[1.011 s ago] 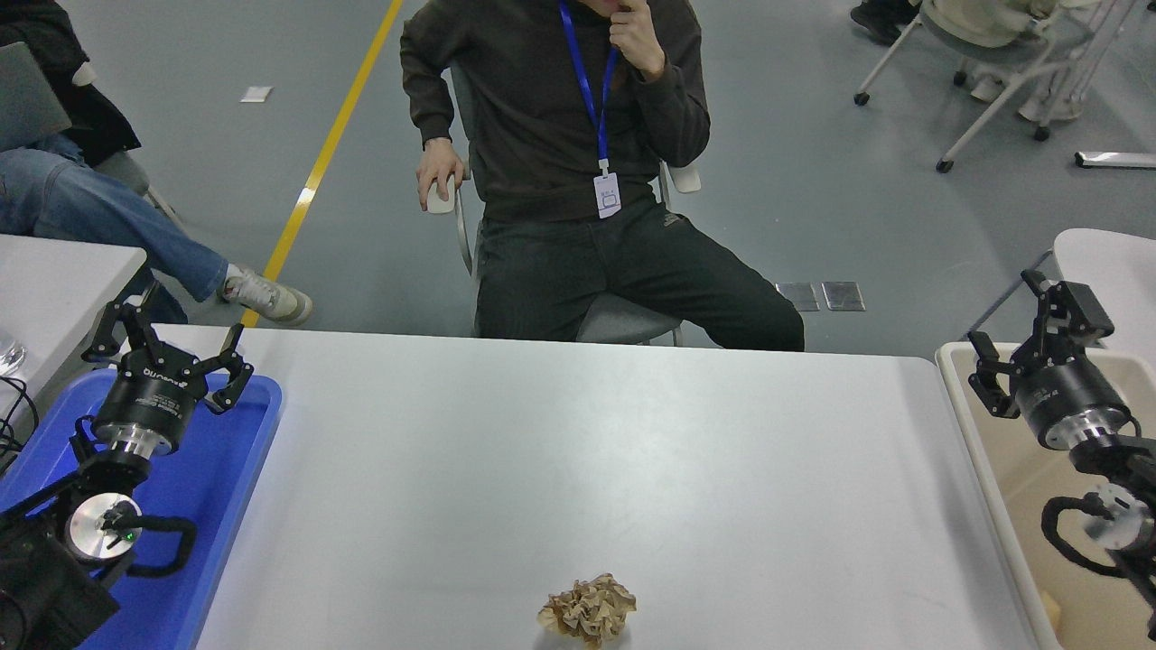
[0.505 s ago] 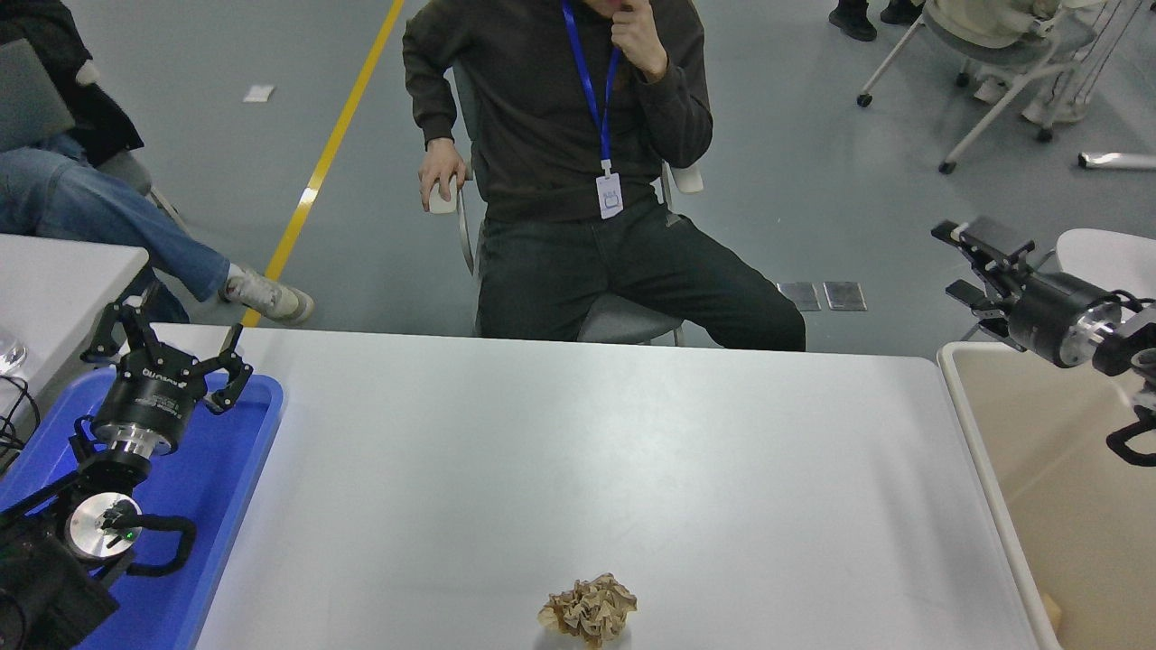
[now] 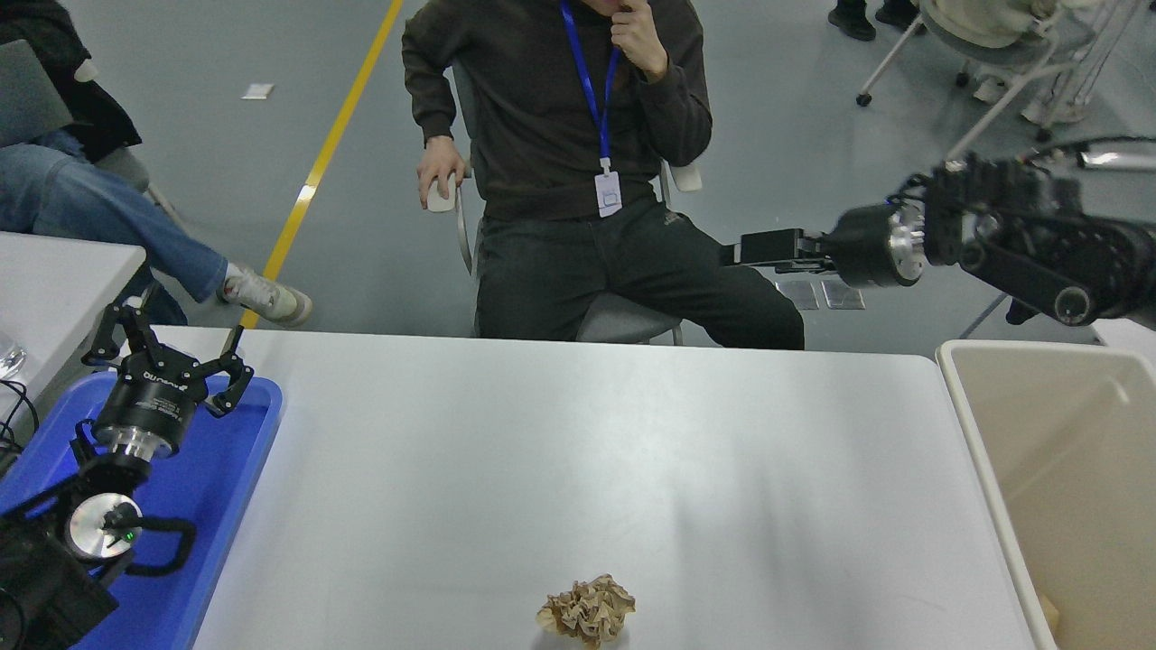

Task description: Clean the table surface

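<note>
Your right gripper (image 3: 754, 250) has swung left from above the bin (image 3: 993, 451), fingers' state unclear; crumpled paper (image 3: 587, 610) lies well below-left on the table surface (image 3: 542, 451). The left gripper (image 3: 172, 348) sits parked, spread wide.

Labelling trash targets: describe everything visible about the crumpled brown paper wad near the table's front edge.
The crumpled tan-brown paper wad is a loose, ruffled ball with many folds and lighter creased edges. It looks like thin, dry paper. It lies alone on the matte white rectangular tabletop, near the near edge, slightly right of centre, casting a small shadow. Only the tabletop touches it; neither gripper is near it.
</note>
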`<act>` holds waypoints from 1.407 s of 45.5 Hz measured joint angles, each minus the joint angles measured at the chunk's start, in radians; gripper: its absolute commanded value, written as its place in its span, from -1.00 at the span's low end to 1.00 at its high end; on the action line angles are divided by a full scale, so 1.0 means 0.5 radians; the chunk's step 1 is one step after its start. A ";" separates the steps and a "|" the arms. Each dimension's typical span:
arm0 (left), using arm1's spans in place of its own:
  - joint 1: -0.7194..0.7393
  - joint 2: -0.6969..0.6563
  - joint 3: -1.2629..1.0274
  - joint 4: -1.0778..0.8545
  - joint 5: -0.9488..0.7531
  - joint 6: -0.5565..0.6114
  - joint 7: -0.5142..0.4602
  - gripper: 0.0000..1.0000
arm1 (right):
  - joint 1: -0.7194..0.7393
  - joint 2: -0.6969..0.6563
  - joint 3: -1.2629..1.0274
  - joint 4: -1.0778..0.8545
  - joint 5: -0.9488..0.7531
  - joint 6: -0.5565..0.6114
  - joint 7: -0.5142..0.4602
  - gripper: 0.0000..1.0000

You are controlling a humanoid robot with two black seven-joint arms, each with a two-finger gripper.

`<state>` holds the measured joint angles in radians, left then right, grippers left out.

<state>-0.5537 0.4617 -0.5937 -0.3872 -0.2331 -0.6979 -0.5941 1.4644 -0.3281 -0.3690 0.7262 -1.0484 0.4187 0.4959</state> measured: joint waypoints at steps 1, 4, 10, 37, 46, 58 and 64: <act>0.000 0.000 0.000 0.000 0.000 0.000 0.000 1.00 | 0.015 0.037 -0.029 0.001 -0.010 0.008 0.000 0.97; 0.000 0.000 0.000 0.000 0.000 0.000 0.000 1.00 | 0.053 0.162 -0.135 0.000 -0.044 0.031 0.000 0.97; 0.000 0.000 0.000 0.000 0.000 0.000 0.000 1.00 | 0.100 0.382 -0.343 0.001 -0.124 0.062 0.001 0.97; 0.000 0.000 0.000 0.000 0.000 0.000 0.001 1.00 | 0.030 0.640 -0.717 0.244 -0.228 0.164 0.013 0.97; 0.000 0.000 0.000 -0.001 0.000 0.000 0.001 1.00 | -0.096 0.650 -0.570 0.261 -0.234 0.143 0.008 0.97; 0.000 0.000 0.000 -0.001 0.000 0.000 0.001 1.00 | -0.316 0.655 -0.471 0.206 -0.237 0.076 0.004 0.97; 0.000 0.000 0.000 0.000 0.000 0.000 0.001 1.00 | -0.421 0.655 -0.448 0.162 -0.237 0.037 0.003 0.97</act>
<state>-0.5538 0.4617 -0.5937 -0.3874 -0.2332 -0.6980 -0.5938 1.2537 -0.0005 -0.5930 0.8070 -1.1670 0.4371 0.4976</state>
